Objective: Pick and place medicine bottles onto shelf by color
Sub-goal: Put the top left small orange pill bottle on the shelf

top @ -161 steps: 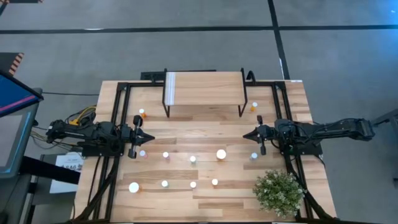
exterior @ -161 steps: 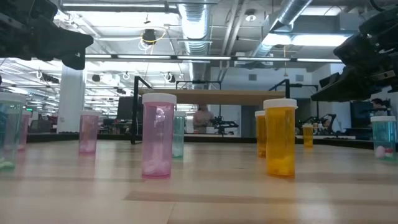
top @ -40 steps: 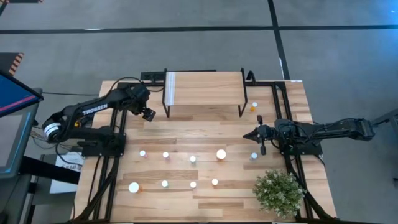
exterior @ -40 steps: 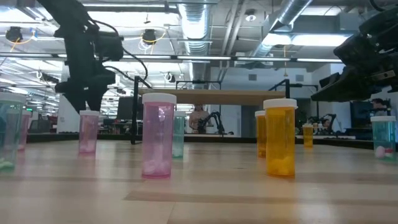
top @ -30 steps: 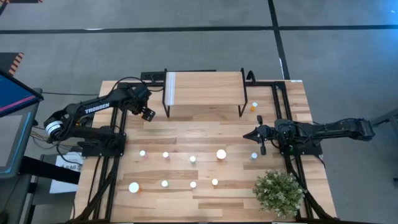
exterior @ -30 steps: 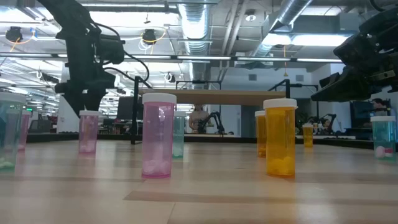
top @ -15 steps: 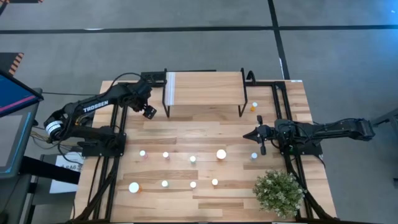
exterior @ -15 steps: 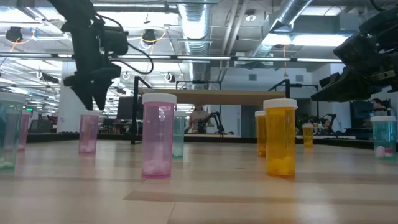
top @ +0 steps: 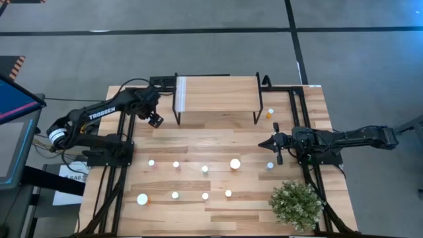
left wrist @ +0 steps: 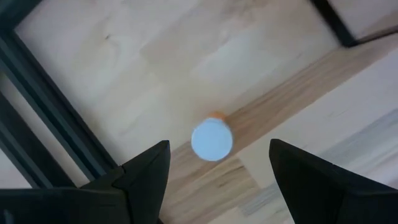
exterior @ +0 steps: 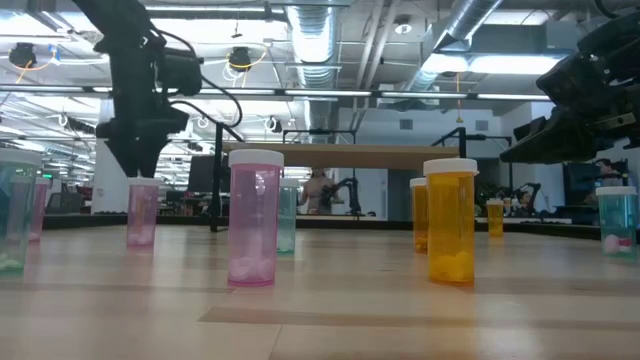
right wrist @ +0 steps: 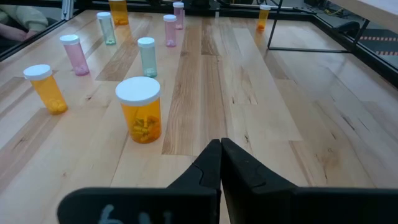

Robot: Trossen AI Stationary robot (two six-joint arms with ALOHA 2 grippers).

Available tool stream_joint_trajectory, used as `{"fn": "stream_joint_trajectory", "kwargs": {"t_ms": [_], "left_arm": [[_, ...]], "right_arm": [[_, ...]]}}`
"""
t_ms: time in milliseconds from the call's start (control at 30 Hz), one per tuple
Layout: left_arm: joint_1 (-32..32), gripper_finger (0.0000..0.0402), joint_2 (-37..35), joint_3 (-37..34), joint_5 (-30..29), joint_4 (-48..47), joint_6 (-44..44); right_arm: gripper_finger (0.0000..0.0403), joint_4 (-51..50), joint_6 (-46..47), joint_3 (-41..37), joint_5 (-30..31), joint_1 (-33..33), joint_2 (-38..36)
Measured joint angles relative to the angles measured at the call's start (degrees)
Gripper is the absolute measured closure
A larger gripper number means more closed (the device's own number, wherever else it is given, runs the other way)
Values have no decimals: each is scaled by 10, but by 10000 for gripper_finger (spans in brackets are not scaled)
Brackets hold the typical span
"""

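Your left gripper (left wrist: 214,180) hangs right over a small orange bottle with a round white cap (left wrist: 212,139). Its two dark fingers are wide apart, one on each side of the cap, and they hold nothing. I think they are spread like this so they can come down around the bottle and squeeze it.

On the big wooden table (top: 218,135), this bottle stands near the 10 o'clock corner, just beside the left legs of the small light-wood shelf on thin black legs (top: 218,92). The shelf sits at 12 o'clock and nothing is on it yet, so the sorting looks like it is only starting.

From above you see mostly the white cap, with a thin bit of orange peeking out at one edge. The bottle stands straight up.

Your right gripper (top: 267,142) waits at 3 o'clock with its fingers pressed together and nothing in them.

The other little bottles with white caps, like the fat orange one (right wrist: 140,109), stand in loose rows from the middle toward 6 o'clock. A green bushy plant (top: 297,205) sits at 5 o'clock.
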Motion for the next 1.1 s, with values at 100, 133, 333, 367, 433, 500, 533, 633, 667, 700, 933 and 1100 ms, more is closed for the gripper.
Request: {"fn": "stream_joint_trajectory", "kwargs": {"t_ms": [100,133,333,367,433,500,533,633,667,700,933,1100], "left_arm": [[18,140,0,-10,9,5,13],[24,140,0,-14,16,10,13],[30,140,0,-38,38,68,17],[31,140,0,-41,39,72,17],[32,140,0,-46,39,75,17],[32,140,1,-47,39,77,16],[32,140,1,-46,39,80,15],[32,143,6,-46,39,80,14],[32,145,10,-46,40,80,11],[32,148,15,-47,41,80,7],[32,180,58,-48,41,85,4],[32,197,64,-48,41,84,4]], "right_arm": [[370,0,0,0,0,0,0],[370,0,0,0,0,0,0],[370,0,0,0,0,0,0],[370,0,0,0,0,0,0],[370,0,0,0,0,0,0],[370,0,0,0,0,0,0],[370,0,0,0,0,0,0],[370,0,0,0,0,0,0],[370,0,0,0,0,0,0],[370,0,0,0,0,0,0],[370,0,0,0,0,0,0],[370,0,0,0,0,0,0]]}}
